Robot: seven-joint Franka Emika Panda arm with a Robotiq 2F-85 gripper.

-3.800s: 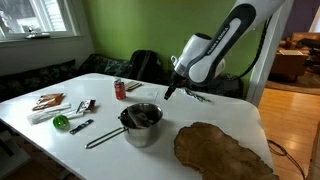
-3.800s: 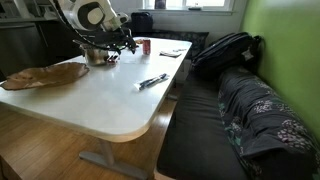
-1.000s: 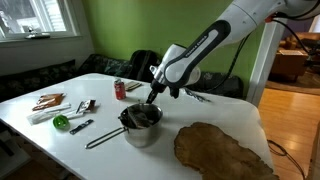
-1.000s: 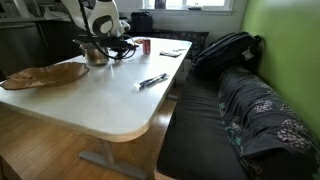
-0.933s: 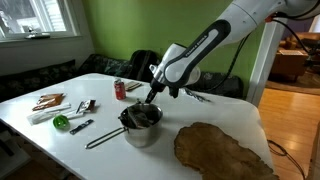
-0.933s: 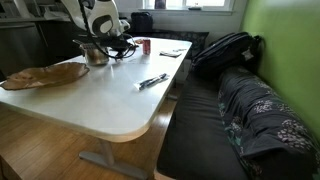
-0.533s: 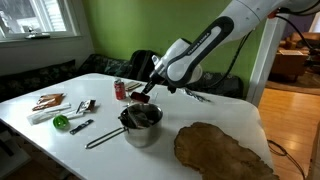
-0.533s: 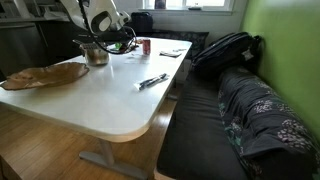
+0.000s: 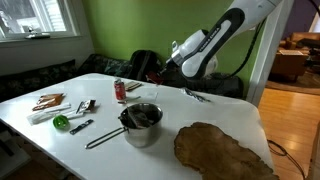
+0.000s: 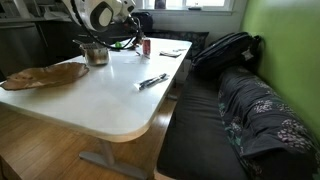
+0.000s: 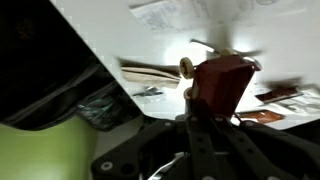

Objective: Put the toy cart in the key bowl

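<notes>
Red toy cart sits clamped in our gripper, held high, we judge, to clear the pot toward the key bowl.

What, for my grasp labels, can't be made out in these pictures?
Wrist view: motion blur smears the toy cart; which part the jaws pinch is unclear.
Exterior view: the gripper and its red load are too small.
Exterior view: the key bowl is cut by the bottom edge.
Exterior view: the pot is too far; its inside is unreadable.
</notes>
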